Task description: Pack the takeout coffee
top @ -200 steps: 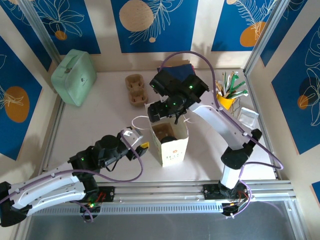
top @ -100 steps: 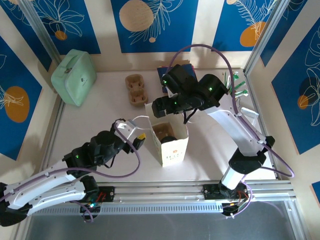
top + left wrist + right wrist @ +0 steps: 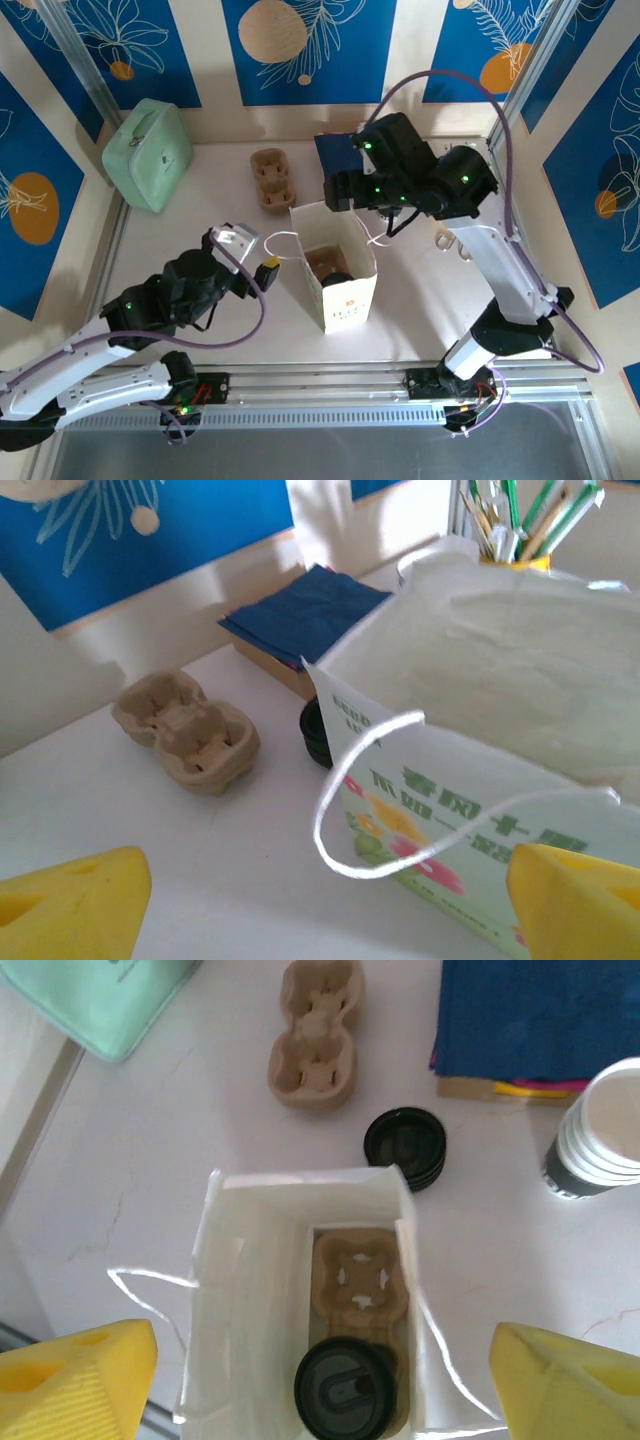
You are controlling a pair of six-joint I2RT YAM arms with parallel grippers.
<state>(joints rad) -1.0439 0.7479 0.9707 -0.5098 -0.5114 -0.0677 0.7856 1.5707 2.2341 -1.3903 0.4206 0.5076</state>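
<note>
Takeout coffee [image 3: 347, 1393], black lid up, upright in cardboard carrier [image 3: 360, 1280] inside white paper bag [image 3: 245, 1290]

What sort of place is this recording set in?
Probably a mock café takeout counter on a lab table: a paper bag holding the lidded coffee cup in a pulp carrier, with spare lids, stacked cups and napkins nearby.

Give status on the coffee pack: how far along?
Done: the takeout coffee sits lidded in the carrier inside the paper bag. In hand: nothing; right gripper open above the bag, left gripper open beside it. Left: likely just retracting the arms.
</note>
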